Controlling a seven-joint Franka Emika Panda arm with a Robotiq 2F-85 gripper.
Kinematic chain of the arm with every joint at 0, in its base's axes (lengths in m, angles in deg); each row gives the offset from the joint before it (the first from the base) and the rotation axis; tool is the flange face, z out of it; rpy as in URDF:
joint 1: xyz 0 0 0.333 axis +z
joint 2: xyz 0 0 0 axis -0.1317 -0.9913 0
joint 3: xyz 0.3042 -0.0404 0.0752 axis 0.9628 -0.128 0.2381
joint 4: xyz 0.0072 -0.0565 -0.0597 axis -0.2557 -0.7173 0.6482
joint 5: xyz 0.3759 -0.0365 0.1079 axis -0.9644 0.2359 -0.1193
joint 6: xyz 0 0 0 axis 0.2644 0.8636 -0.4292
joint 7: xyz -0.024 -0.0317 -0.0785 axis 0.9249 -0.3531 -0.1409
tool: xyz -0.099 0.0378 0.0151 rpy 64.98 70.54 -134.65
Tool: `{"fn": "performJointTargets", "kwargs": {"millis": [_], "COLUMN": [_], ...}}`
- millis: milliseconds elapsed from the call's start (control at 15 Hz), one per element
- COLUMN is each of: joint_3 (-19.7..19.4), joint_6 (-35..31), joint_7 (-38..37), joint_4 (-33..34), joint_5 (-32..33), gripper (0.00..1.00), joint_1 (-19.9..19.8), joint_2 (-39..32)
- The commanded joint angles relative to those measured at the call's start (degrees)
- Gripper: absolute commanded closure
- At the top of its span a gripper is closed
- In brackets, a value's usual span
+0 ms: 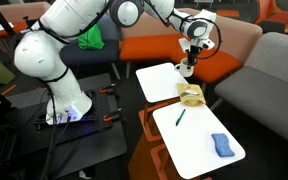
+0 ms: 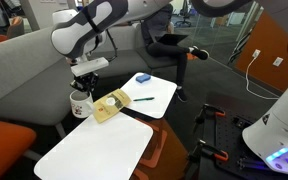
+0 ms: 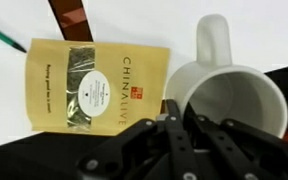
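My gripper (image 3: 179, 108) is shut on the near rim of a white mug (image 3: 229, 95), one finger outside the wall and one inside. The mug's handle points towards my base. In both exterior views the mug (image 2: 81, 104) hangs upright under the gripper (image 2: 84, 82) at the edge of the far one of two white tablet tables. A tan tea packet (image 3: 94, 85) printed CHINALIVE lies flat just beside the mug. In an exterior view the packet (image 1: 192, 95) rests across the joint of the tables, below the gripper (image 1: 188, 62) and mug (image 1: 187, 72).
A green pen (image 1: 180, 116) and a blue cloth (image 1: 222, 145) lie on the near white table (image 1: 199, 150); the far table (image 1: 156, 82) is bare. Orange and grey sofa seats (image 1: 239, 60) surround the tables. The robot base (image 1: 64, 105) stands on a black stand.
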Motion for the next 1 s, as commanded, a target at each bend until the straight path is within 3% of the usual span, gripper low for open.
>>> {"fn": "performJointTargets", "kwargs": {"millis": [0,267,667,733,933], "joint_3": [-0.4,-1.4,-5.2,-4.7,-4.9], "joint_6": [-11.2,-23.0,-28.8,-25.7,-26.5], "joint_7": [-0.9,0.6,-0.5,0.4,0.3], "joint_4": [-14.3,-26.8,-44.4,-38.1,-42.3], "joint_5": [-7.5,-13.2,-11.7,-12.4,-12.1], "gripper": [0.98,0.98,0.98,0.91,0.91], "joint_1": [-2.5,-4.7,-1.2,-2.5,-1.3], "joint_2": [7.8,12.5,21.7,16.4,20.0]}}
